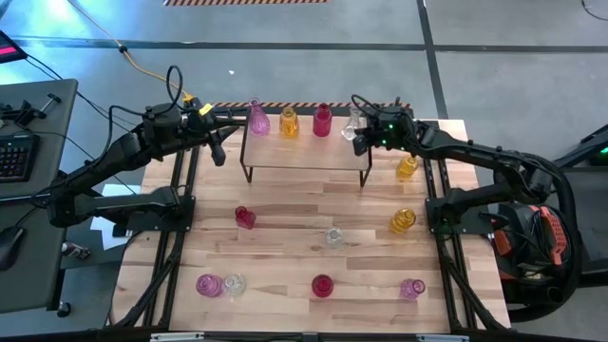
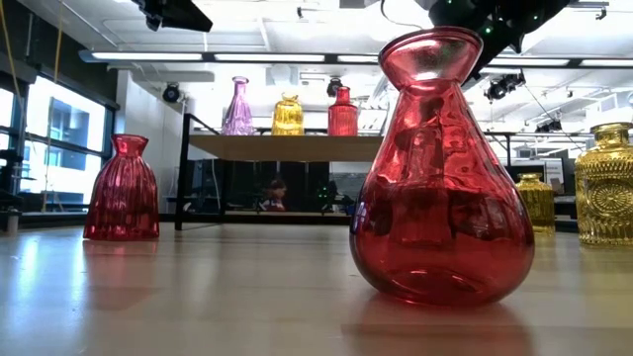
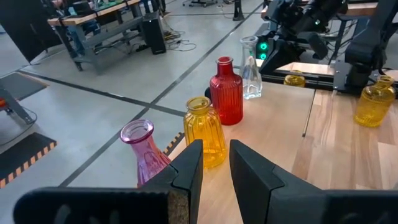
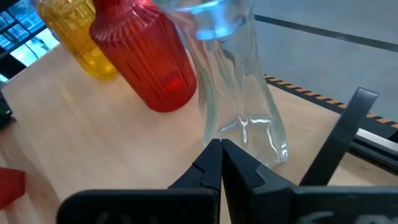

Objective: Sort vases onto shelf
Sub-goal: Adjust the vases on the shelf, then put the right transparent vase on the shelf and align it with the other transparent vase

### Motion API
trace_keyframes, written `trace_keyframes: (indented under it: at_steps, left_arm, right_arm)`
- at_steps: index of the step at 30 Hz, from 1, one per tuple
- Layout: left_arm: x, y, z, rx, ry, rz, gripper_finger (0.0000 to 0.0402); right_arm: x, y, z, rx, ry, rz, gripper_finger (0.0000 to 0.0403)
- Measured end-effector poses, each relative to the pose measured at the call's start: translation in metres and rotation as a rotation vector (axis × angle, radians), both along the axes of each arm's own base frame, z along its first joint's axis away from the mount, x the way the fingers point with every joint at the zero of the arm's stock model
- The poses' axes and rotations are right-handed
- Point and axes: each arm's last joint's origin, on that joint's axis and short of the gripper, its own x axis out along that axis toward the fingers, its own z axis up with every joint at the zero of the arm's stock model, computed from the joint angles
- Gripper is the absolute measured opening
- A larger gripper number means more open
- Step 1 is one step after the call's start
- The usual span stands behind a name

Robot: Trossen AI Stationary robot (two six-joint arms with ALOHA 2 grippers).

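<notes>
The light wooden tabletop (image 1: 285,247) carries the shelf (image 1: 306,152) at twelve o'clock, topped from left to right by a pink vase (image 1: 257,119), an amber vase (image 1: 289,123), a red vase (image 1: 322,121) and a clear vase (image 1: 352,124). Directly on the tabletop, amber vases (image 1: 406,168) (image 1: 402,221) stand at three o'clock, a clear one (image 1: 333,237) near centre and a red one (image 1: 245,218) at nine. Along six o'clock stand a pink vase (image 1: 208,285) touching a clear one (image 1: 234,283), a red vase (image 1: 322,286) and a pink vase (image 1: 412,288).

Grey concrete floor (image 1: 494,28) surrounds the table, crossed by dark seams and striped hazard tape (image 1: 247,3) — a yellow cable (image 1: 142,65) trails over it. A desk with a keyboard (image 1: 17,155) stands off the table's left edge. In the low view, fluorescent ceiling lights (image 2: 158,56) glow overhead, a bright window (image 2: 54,148) at left — workbenches (image 3: 93,15) farther back.
</notes>
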Motion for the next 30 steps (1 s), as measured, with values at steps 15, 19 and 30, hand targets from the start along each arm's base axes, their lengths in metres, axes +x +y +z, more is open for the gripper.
trace_keyframes:
  at_steps: [15, 19, 30]
  left_arm:
    - [0.0, 0.0, 0.0, 0.0, 0.0, 0.0, 0.0071]
    - [0.0, 0.0, 0.0, -0.001, 0.0, 0.0, 0.0071]
    - [0.0, 0.0, 0.0, -0.001, 0.0, 0.0, 0.0071]
  right_arm:
    - [0.0, -0.001, 0.001, -0.024, 0.002, -0.022, 0.0]
    - [0.0, -0.001, 0.001, -0.017, -0.002, -0.009, 0.0]
    - [0.008, 0.011, 0.001, 0.021, -0.034, 0.04, 0.0]
